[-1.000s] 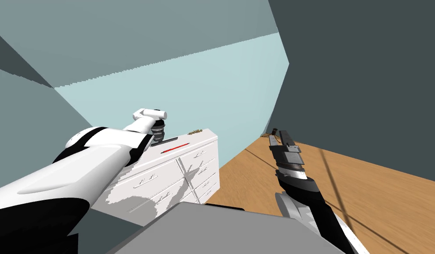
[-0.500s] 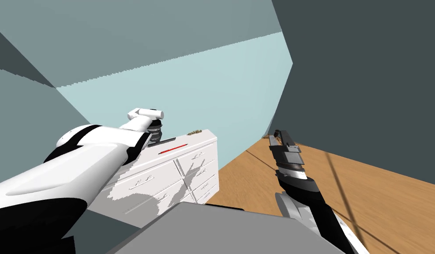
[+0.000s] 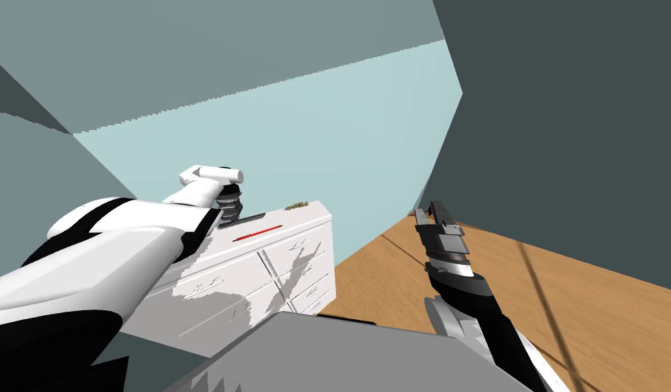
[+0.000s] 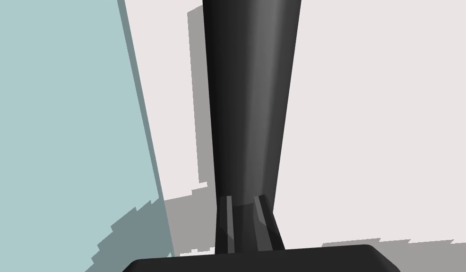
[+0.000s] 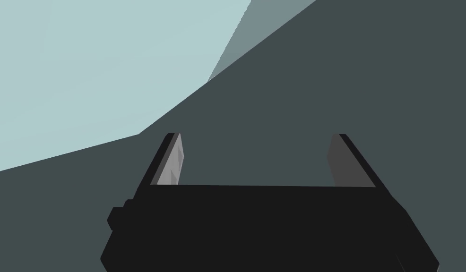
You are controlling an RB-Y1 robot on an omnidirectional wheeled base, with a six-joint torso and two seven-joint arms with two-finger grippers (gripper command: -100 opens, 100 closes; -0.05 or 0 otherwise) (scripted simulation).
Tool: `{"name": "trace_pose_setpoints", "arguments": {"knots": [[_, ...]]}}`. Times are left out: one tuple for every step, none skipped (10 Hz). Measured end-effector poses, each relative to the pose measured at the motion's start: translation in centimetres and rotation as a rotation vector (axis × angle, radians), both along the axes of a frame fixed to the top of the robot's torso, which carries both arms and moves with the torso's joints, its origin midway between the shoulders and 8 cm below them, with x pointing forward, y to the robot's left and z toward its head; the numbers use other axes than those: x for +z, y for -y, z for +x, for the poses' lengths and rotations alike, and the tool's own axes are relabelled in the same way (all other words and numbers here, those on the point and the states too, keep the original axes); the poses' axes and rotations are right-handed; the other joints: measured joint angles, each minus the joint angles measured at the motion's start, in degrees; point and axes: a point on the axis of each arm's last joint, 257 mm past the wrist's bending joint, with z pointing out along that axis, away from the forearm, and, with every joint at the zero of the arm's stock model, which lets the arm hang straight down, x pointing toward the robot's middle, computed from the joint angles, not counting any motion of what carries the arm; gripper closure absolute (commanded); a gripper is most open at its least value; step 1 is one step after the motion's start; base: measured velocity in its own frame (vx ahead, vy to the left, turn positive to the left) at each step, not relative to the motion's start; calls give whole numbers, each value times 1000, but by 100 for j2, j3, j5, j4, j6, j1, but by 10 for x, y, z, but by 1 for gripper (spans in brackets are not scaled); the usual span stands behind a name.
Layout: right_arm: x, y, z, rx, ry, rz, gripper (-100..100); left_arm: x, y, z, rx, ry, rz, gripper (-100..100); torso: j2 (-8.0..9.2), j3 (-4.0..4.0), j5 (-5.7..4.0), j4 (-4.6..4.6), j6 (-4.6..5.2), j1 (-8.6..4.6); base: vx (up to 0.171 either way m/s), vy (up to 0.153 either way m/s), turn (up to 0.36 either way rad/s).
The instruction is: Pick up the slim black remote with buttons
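Observation:
The slim black remote (image 4: 248, 104) lies lengthwise over the white dresser top (image 4: 378, 118), running away from my left gripper (image 4: 244, 198). That gripper is shut on the remote's near end, one finger pressed to each side. A grey shadow falls beside the remote on the white top. In the head view the remote (image 3: 251, 218) is a dark strip near the dresser's back edge, under my left gripper (image 3: 231, 215) at the end of the white forearm. My right gripper (image 3: 433, 212) hangs open over the floor to the right, with nothing between its fingers (image 5: 173, 160).
A thin red pen (image 3: 258, 233) lies on the dresser (image 3: 286, 272) just in front of the remote. A small brownish object (image 3: 297, 205) sits at its far corner. A pale blue wall runs behind the dresser, with wood floor (image 3: 565, 306) and a dark wall to the right.
The head view has swung a little. My left gripper has kept its place over the dresser top, with the remote's dark strip still under it. The right arm has held still.

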Motion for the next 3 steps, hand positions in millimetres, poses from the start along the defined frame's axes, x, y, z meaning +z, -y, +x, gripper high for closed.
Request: {"name": "trace_pose_setpoints", "arguments": {"knots": [[0,0,0,0,0,0,0,1,-2,-2,-3,-2,-2,100,3,2,0,1,5,6,90,-96,69],[0,0,0,0,0,0,0,5,-8,-7,-12,2,1,100,-2,1,-2,2,-4,0,48,-53,47],[0,0,0,0,0,0,0,6,-9,-8,-15,0,1,0,7,4,0,1,6,11,6,-8,-4]]}}
